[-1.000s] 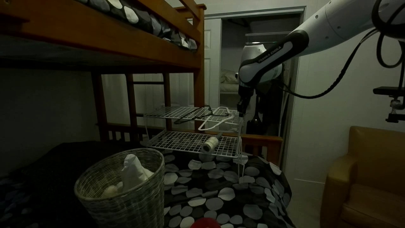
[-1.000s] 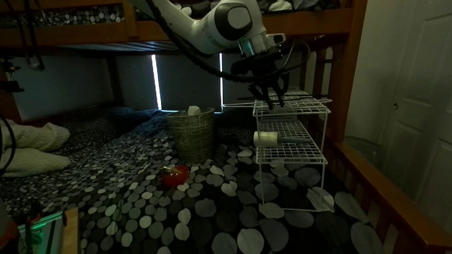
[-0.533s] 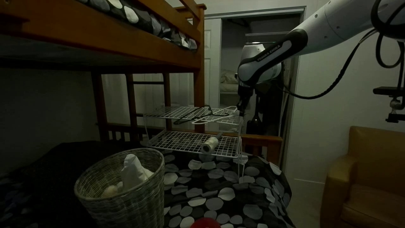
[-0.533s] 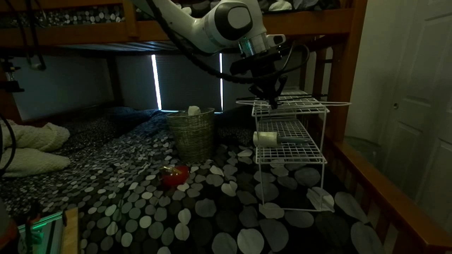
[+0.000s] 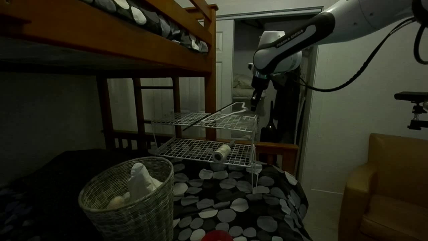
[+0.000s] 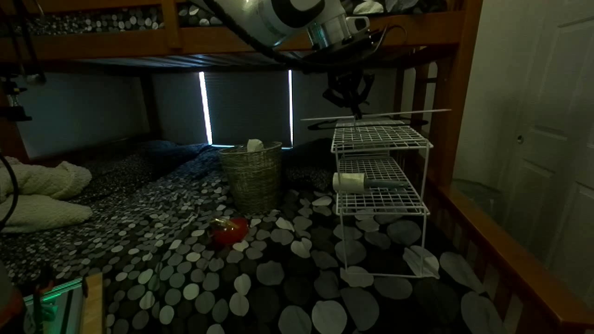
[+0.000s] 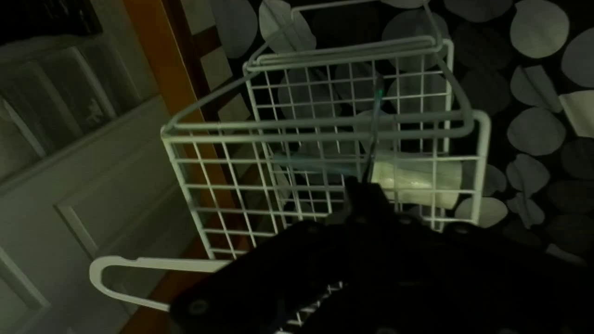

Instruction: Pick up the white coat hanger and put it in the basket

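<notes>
White wire rack (image 6: 383, 148): tall, likely so I reach easily. Wicker basket (image 6: 253, 178): well apart from rack, mouth up for drop. White coat hanger (image 7: 181, 264): over rack's top, held near middle, probably for balance. Black hanger (image 5: 195, 124): close by, looks tipped, maybe snagged. My gripper (image 6: 356, 113): fingers almost together, pinching white coat hanger.

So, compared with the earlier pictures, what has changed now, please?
The gripper, open in the earliest pictures, has closed on the white coat hanger and risen, raising it over the white wire rack. The black hanger now slants up at one end; I cannot tell what lifts it. The basket and the roller in the rack stayed as they were.
</notes>
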Controlling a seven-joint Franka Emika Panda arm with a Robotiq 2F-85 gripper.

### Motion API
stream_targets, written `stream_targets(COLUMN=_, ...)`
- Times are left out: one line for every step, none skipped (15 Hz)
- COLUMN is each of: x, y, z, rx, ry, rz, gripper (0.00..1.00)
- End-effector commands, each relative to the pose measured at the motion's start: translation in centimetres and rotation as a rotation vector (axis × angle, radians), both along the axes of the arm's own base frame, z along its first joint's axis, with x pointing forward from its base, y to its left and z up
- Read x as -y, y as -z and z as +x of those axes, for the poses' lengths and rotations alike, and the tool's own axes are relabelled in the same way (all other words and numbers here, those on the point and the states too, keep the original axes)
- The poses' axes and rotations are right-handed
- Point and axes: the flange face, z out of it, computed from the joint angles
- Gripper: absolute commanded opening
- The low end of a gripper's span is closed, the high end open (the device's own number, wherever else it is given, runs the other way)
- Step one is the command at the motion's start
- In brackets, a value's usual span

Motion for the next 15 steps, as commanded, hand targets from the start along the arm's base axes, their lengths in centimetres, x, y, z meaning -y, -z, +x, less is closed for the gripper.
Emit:
stream_targets(x=-1.4, y=-3.2, z=-2.8, rx=-0.034, ry=-0.192, rz=0.018, gripper=0.01)
stream_targets(x=-1.7, y=-4.1, z=-3.5, rx=-0.047, ry=-0.234, rz=0.008, gripper=0.01)
stream_targets(x=-2.0, y=-4.7, z=-4.1, rx=-0.054, ry=-0.279, rz=0.004, gripper=0.01)
stream_targets(x=-2.6, y=-5.4, z=-4.6, rx=-0.055, ry=-0.318, rz=-0.010, gripper=0.01)
stream_targets(x=-3.2, y=-5.9, z=-5.0, rx=-0.050, ry=-0.358, rz=-0.020, gripper=0.01)
stream_targets(x=-3.8, y=-6.5, z=-5.3, rx=-0.026, ry=-0.388, rz=-0.038, gripper=0.01)
stream_targets(x=-4.3, y=-7.6, z=-5.7, rx=0.006, ry=-0.401, rz=-0.062, gripper=0.02)
stream_targets(x=-4.9, y=-8.0, z=-5.8, rx=0.045, ry=-0.398, rz=-0.077, gripper=0.02)
stream_targets(x=-4.8, y=-8.6, z=-5.9, rx=0.076, ry=-0.383, rz=-0.071, gripper=0.02)
stream_targets(x=-4.5, y=-9.3, z=-6.3, rx=0.106, ry=-0.359, rz=-0.064, gripper=0.02)
stream_targets(x=-4.1, y=-9.7, z=-6.5, rx=0.132, ry=-0.343, rz=-0.061, gripper=0.02)
stream_targets(x=-3.7, y=-9.9, z=-6.8, rx=0.145, ry=-0.318, rz=-0.067, gripper=0.02)
stream_targets(x=-3.0, y=-9.8, z=-6.8, rx=0.145, ry=-0.291, rz=-0.066, gripper=0.02)
stream_targets(x=-2.3, y=-9.4, z=-6.7, rx=0.129, ry=-0.259, rz=-0.058, gripper=0.02)
stream_targets(x=-1.7, y=-8.7, z=-6.7, rx=0.108, ry=-0.237, rz=-0.043, gripper=0.02)
